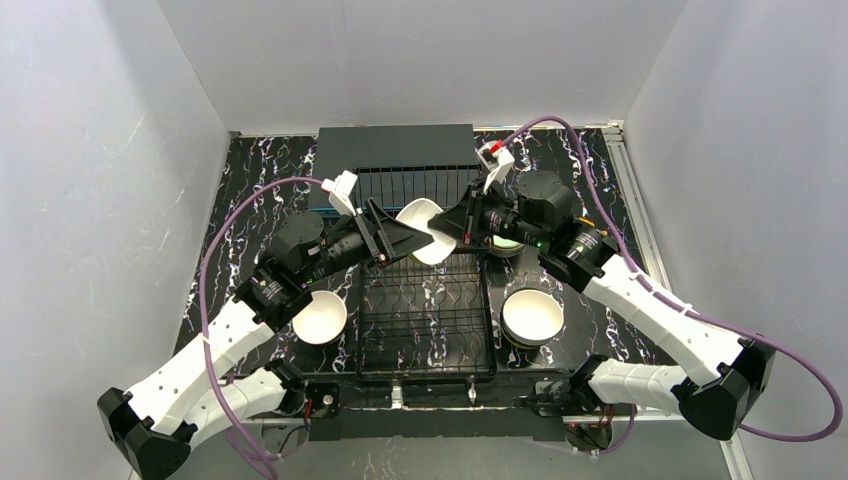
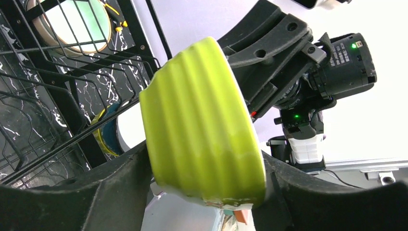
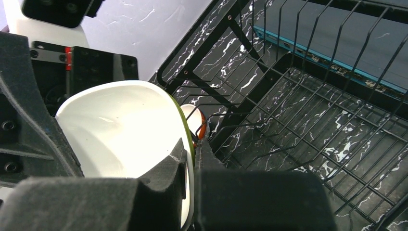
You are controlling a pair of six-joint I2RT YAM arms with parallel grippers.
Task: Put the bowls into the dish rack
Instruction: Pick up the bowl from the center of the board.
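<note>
Now: handover of lime-green ribbed ceramic bowl [image 2: 202,125], black wire dish rack [image 1: 420,320] beneath.
Pinched at rim by right gripper [image 3: 192,159], flanked by left gripper [image 2: 207,192], hold unclear; next, secure before release.

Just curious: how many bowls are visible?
4: lime bowl gripped over the dish rack, white bowl left of it, mint bowl and stacked bowl right; more possibly hidden.

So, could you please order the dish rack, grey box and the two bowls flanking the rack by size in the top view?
1. dish rack, largest
2. grey box
3. bowl right of the rack and bowl left of it: too alike to rank
</note>
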